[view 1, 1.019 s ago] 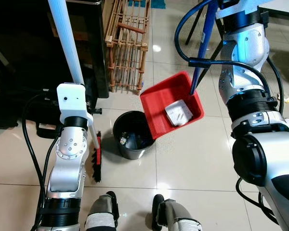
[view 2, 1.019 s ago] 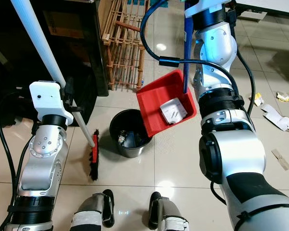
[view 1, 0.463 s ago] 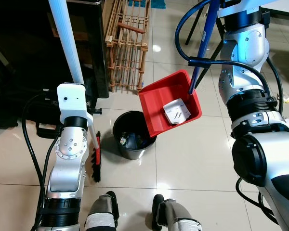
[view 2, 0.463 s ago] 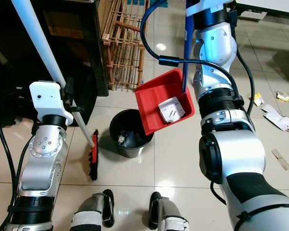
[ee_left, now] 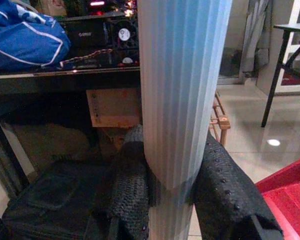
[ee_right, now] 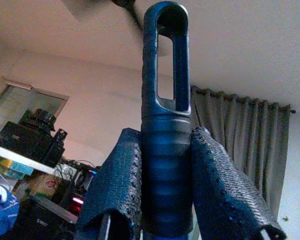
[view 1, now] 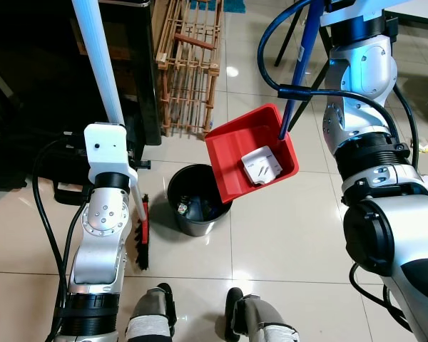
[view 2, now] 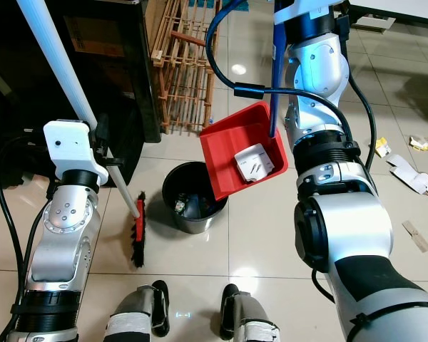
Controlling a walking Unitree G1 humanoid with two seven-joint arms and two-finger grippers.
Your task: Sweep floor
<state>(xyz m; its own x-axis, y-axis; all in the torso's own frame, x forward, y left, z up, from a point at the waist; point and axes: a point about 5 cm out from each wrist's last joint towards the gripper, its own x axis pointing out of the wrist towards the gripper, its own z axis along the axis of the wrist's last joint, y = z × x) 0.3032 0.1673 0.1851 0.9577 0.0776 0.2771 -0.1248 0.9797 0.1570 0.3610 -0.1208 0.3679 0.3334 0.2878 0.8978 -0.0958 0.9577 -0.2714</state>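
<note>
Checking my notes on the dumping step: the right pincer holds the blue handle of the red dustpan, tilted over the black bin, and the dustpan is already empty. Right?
Not quite. The red dustpan is not empty: a white piece of paper lies in it, as the left eye view shows. The right pincer does hold the blue handle, with the dustpan tilted over the black bin.

left arm: bent, forearm raised | left tool (ee_left: 172, 200): fingers clamped around a pale pole | right arm: raised high | right tool (ee_right: 165, 175): fingers clamped on a blue handle

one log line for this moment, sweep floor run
step: emptying dustpan | right gripper: shut on dustpan handle | red dustpan: tilted over black bin, paper inside | left gripper: shut on broom handle
</note>
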